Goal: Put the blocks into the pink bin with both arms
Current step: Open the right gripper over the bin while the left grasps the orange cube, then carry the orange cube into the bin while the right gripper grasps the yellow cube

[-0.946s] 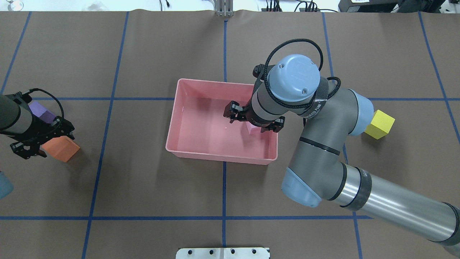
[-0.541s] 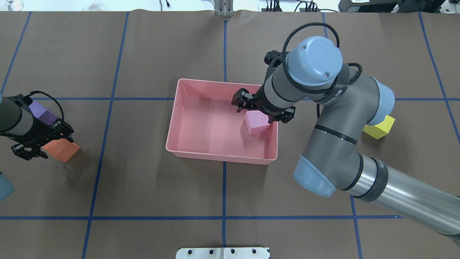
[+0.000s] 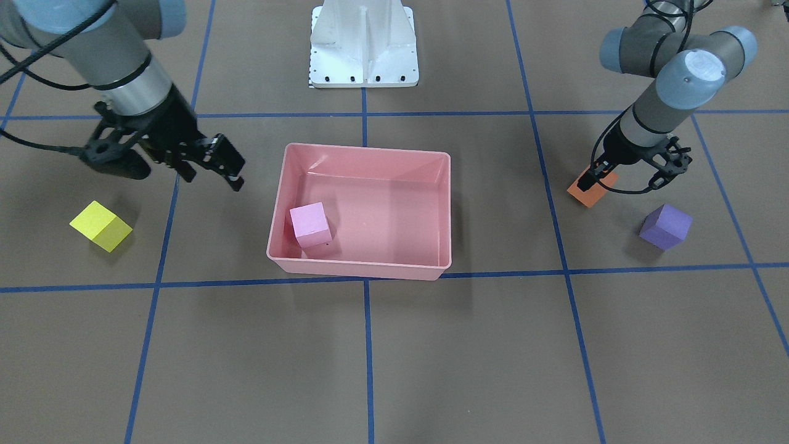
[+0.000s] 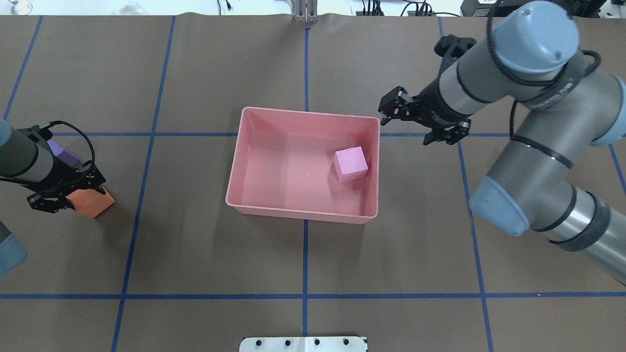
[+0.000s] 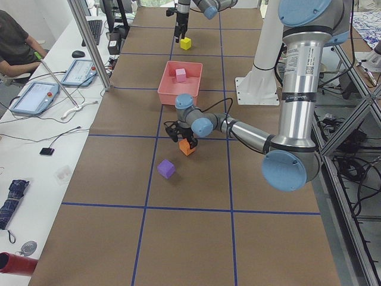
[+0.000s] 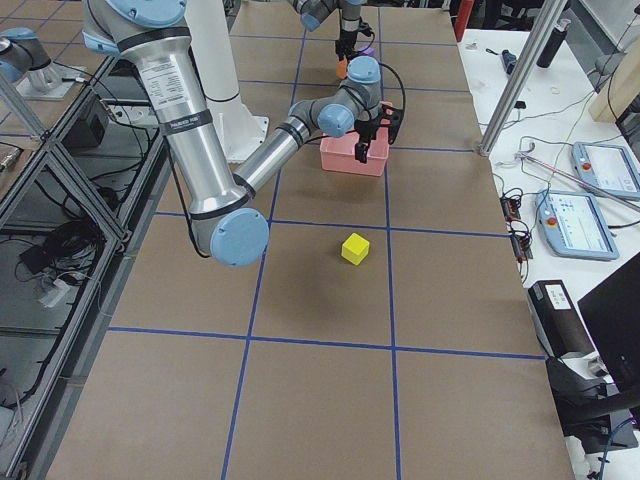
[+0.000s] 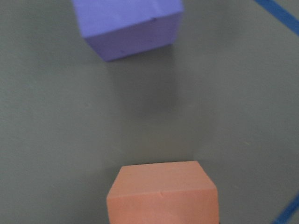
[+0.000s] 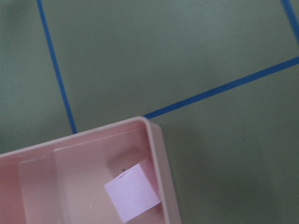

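The pink bin [image 4: 303, 113] stands mid-table, also in the front view [image 3: 363, 148]. The light pink cube [image 4: 350, 164] lies inside it near its right wall, and shows in the front view [image 3: 310, 225] and right wrist view [image 8: 133, 193]. My right gripper [image 4: 406, 128] is open and empty, just outside the bin's far right corner. My left gripper [image 4: 66, 193] is closed on the orange cube [image 4: 93, 204], which fills the bottom of the left wrist view [image 7: 162, 193]. The purple cube [image 3: 666, 226] sits beside it. The yellow cube [image 3: 102, 226] lies on my right side, hidden in the overhead view.
The white pedestal base [image 3: 363, 43] stands at the table's near edge. Blue tape lines [image 4: 304, 254] grid the brown table. A side bench with tablets [image 5: 36, 95] and an operator [image 5: 15, 42] runs along the far side.
My right gripper has moved from above the light pink cube in the bin out past the bin's far right corner, leaving the cube behind. My left gripper has closed on the orange cube.
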Motion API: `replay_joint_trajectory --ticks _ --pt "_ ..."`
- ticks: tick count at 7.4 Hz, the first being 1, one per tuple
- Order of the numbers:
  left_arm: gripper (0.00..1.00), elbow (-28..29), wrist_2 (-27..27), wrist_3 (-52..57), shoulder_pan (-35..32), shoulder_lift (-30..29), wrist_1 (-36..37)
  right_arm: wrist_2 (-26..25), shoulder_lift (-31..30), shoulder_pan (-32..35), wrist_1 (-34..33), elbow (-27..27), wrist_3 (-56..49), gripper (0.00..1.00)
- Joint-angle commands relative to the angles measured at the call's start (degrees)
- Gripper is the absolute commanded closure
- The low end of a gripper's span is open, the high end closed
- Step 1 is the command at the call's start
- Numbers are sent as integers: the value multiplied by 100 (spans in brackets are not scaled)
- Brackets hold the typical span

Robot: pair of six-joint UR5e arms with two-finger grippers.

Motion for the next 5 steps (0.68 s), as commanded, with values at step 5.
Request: replay_joint_trajectory --ticks 5 --pt "100 312 116 -117 627 -3693 2946 170 -921 787 39 -714 -1763 0"
